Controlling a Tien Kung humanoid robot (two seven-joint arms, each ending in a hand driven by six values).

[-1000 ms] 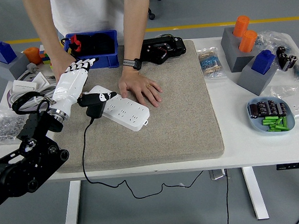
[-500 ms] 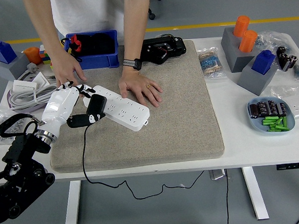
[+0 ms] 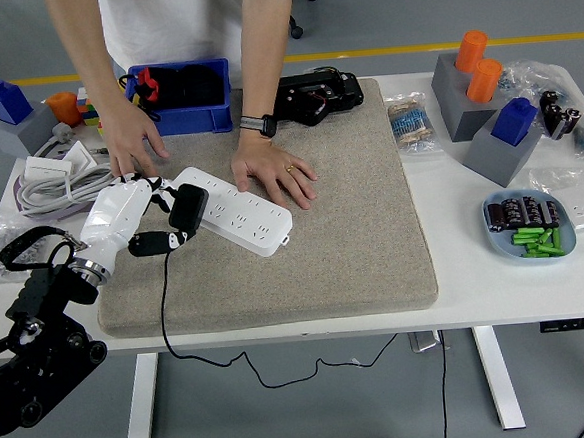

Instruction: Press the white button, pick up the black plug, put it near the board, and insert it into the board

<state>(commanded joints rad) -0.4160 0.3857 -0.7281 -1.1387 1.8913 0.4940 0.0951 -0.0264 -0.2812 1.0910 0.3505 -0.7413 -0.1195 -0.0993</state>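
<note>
One robot hand is in play, the left hand, white-shelled, coming in from the lower left of the frame on a black arm. Its fingers are curled around the black plug, thumb below and fingers above, and the plug sits at the left end of the white power strip, over the sockets there (whether the pins are seated cannot be made out from this height). The plug's black cable drops off the near edge of the table and loops beneath it.

The power strip lies slanted on the grey mat, running from upper left down to lower right. A person stands at the far side, top of the frame: one hand, with a watch on the wrist, is pressed flat on the mat, fingers touching the strip's far edge; the other hand rests at the mat's upper-left corner, just above the robot's knuckles.

Behind them, a blue bin sits at the mat's far edge, with a black device to its right. Coiled white cables lie at the left edge of the white table. Over on the right, well clear of the action, are grey blocks topped with orange cylinders and a blue piece, plus a blue dish of small green and dark parts.
</note>
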